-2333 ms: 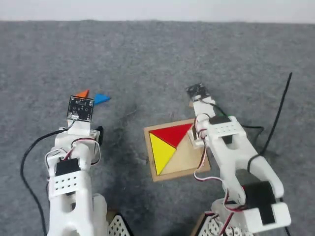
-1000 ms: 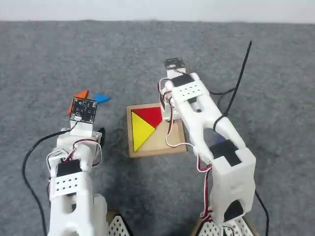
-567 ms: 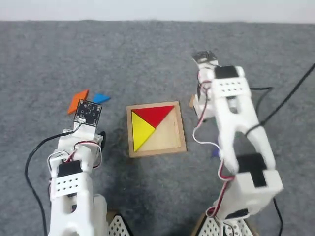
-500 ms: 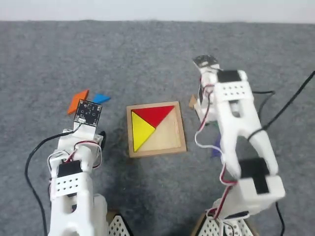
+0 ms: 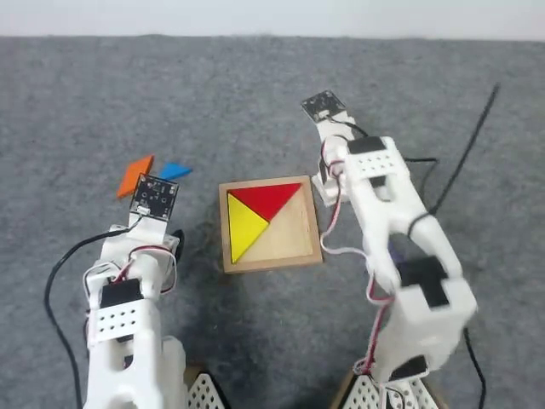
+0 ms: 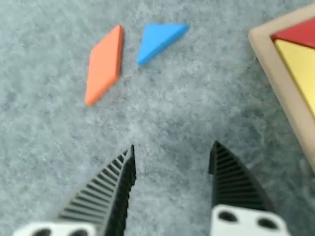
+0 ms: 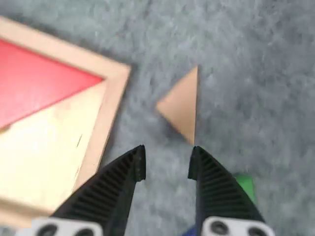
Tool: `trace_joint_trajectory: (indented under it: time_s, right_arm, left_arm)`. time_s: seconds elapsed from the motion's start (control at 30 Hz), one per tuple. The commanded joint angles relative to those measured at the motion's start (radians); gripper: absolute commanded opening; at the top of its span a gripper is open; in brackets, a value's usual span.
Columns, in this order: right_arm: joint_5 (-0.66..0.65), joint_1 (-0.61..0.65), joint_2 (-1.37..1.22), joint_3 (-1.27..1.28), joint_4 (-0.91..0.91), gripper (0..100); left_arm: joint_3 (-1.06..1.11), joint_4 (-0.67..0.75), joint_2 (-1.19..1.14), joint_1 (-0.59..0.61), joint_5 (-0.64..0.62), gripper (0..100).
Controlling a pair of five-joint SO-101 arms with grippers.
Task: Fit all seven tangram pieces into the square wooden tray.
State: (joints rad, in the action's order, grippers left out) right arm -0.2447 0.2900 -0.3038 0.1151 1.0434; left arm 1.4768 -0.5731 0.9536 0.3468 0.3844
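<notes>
The square wooden tray (image 5: 313, 223) lies mid-table with a red triangle (image 5: 266, 198) and a yellow triangle (image 5: 244, 226) set in it. An orange parallelogram (image 6: 103, 64) and a blue triangle (image 6: 160, 40) lie side by side on the carpet, just past my open, empty left gripper (image 6: 172, 150). My right gripper (image 7: 167, 151) is open and empty over the carpet beside the tray's edge (image 7: 110, 118). A tan triangle (image 7: 183, 103) lies just ahead of its fingertips. A green piece (image 7: 244, 186) shows beside one finger.
Grey carpet covers the table. In the high view the left arm (image 5: 128, 290) stands left of the tray and the right arm (image 5: 387, 196) stretches along its right side. The orange parallelogram (image 5: 134, 175) and blue triangle (image 5: 175, 170) sit far left of the tray.
The tray slid left earlier and now lies still. The right arm swung out to the right, then back toward the tray's right edge. The left arm drew back a little, uncovering the orange piece.
</notes>
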Motion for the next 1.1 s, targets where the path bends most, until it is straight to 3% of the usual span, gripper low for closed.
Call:
trace_joint_trajectory:
  time_s: [0.0,0.13,0.57,1.07]
  right_arm:
    - [0.049,0.013,-0.093,-0.201,0.056,24.6]
    - [0.075,0.013,-0.183,-0.333,0.13,24.7]
    - [0.158,0.007,-0.312,-0.423,0.122,10.2]
    - [0.157,0.001,-0.282,-0.423,0.154,10.1]
  left_arm:
    - [-0.008,0.028,0.023,-0.009,0.023,24]
    - [-0.007,0.028,0.023,-0.009,0.025,24]
    - [-0.005,0.028,0.023,-0.009,0.025,24]
    - [-0.005,0.028,0.023,-0.009,0.025,24]
